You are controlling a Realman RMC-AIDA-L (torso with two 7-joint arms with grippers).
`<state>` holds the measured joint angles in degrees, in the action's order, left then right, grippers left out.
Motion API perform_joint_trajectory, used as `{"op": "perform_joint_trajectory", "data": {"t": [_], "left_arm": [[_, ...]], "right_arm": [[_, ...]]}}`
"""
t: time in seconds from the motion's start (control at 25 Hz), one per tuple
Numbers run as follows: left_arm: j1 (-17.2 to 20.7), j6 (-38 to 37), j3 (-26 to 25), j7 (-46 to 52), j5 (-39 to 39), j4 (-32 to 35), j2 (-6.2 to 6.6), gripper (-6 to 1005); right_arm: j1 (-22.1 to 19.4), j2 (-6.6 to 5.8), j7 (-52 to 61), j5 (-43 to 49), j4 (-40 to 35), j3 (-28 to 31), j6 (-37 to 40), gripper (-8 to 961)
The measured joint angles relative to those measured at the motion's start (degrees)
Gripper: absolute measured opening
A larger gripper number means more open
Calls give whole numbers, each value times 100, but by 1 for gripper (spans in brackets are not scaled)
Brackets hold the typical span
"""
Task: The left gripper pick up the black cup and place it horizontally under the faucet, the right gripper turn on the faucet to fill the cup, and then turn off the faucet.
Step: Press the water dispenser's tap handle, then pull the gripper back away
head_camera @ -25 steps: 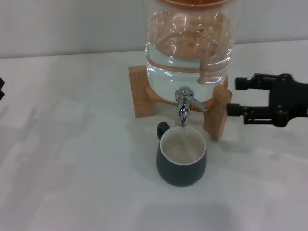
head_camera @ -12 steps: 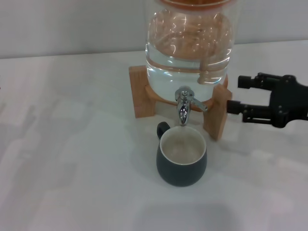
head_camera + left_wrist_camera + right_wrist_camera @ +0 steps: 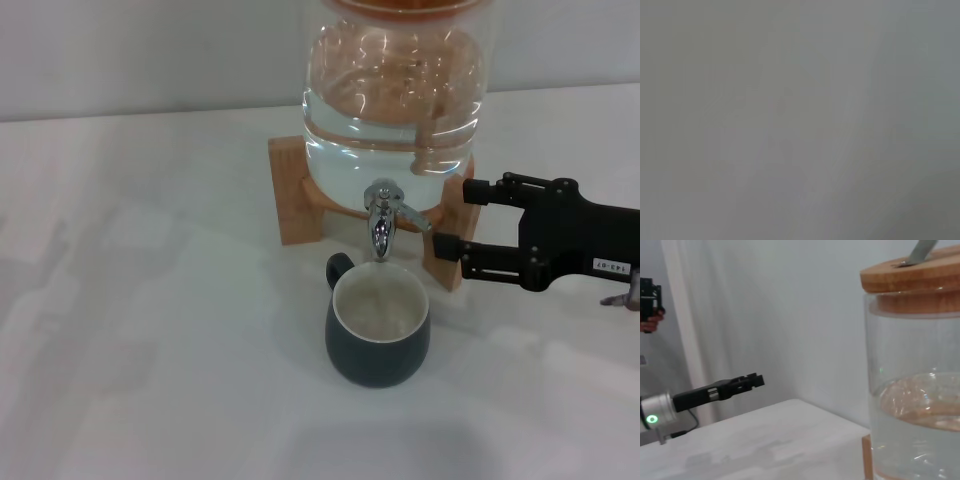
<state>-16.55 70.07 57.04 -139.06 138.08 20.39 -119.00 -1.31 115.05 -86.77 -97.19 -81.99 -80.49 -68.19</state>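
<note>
The black cup [image 3: 378,325] stands upright on the white table, its cream inside showing and its handle toward the jar. It sits right below the chrome faucet [image 3: 383,215], whose thin lever points toward my right gripper. My right gripper [image 3: 457,218] is open, level with the faucet and just right of the lever tip, one finger in front of the stand's right leg; it holds nothing. My left gripper [image 3: 732,386] shows only in the right wrist view, held above the table far from the jar, with its green light on. The left wrist view shows only blank grey.
The big glass jar [image 3: 392,90] of water sits on a wooden stand [image 3: 295,190] at the back middle; its wooden lid [image 3: 912,275] shows in the right wrist view. The white table [image 3: 150,330] spreads left of and in front of the cup. A pale wall stands behind.
My right gripper has moved left, from beside the stand's right leg to close by the faucet lever. The left gripper's tip has left the left edge of the head view.
</note>
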Motion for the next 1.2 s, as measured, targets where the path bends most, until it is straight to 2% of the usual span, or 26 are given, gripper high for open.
{"op": "perform_joint_trajectory", "data": {"t": [0.24, 0.56, 1.2], "left_arm": [[11, 1, 1, 2, 0, 1, 0, 846], [69, 54, 0, 5, -3, 2, -1, 845], [25, 23, 1, 9, 0, 1, 6, 846]], "right_arm": [[-254, 32, 13, 16, -346, -280, 277, 767], [-381, 49, 43, 54, -518, -693, 862, 767], [-264, 26, 64, 96, -477, -873, 1394, 767]]}}
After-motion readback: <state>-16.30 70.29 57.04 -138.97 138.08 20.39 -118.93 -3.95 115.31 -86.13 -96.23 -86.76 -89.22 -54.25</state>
